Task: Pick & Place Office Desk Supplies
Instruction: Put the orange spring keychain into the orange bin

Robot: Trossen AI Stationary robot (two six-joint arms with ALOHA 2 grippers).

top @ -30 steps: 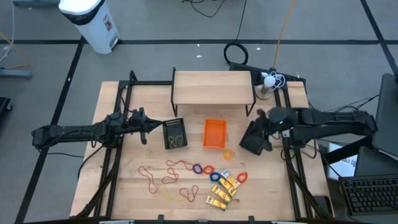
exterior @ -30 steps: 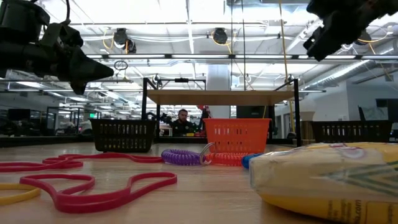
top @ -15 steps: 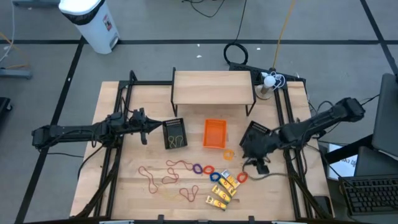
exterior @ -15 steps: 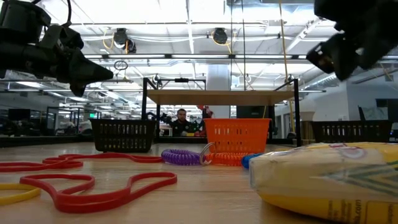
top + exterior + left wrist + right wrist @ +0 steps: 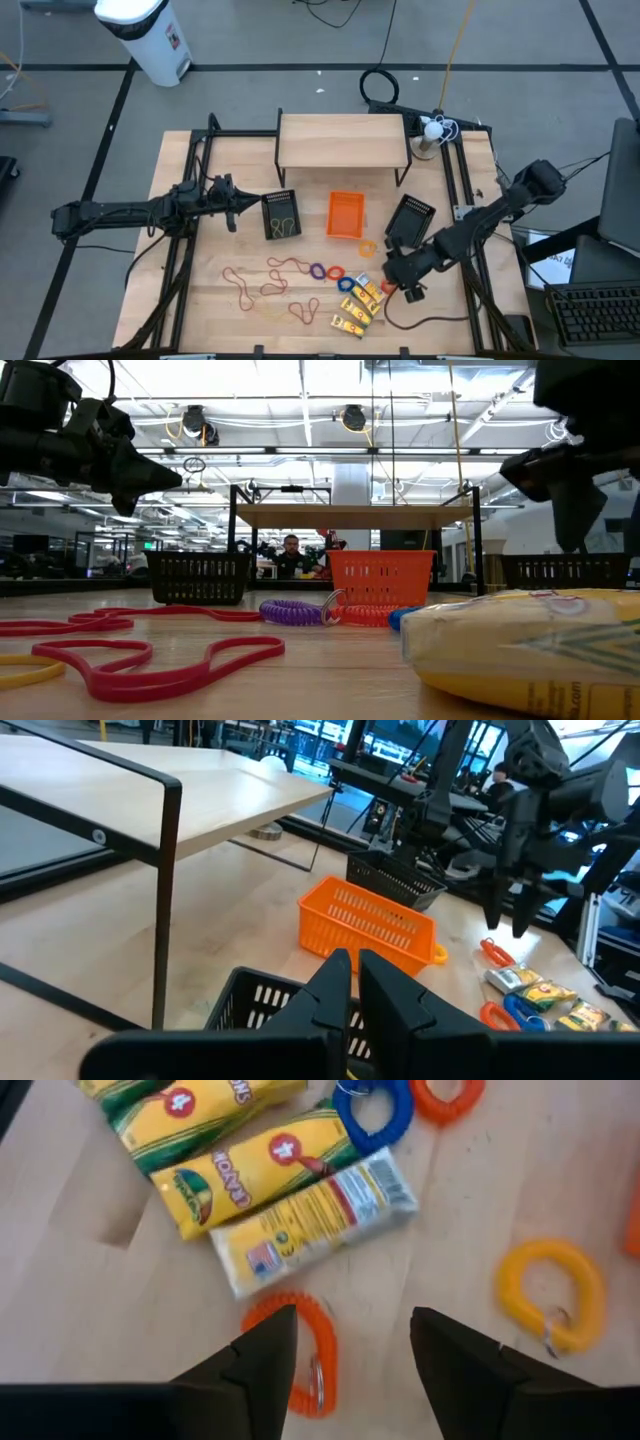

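Right gripper (image 5: pixel 345 1345) open, empty, hovering directly over the orange coil ring (image 5: pixel 305 1355). Advice: descend straight, straddle its band, avoid the adjacent yellow packet (image 5: pixel 315 1215).

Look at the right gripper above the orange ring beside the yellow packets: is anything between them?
Nothing visible. The right gripper, open, hangs over the orange ring, with the yellow packets right beside it.
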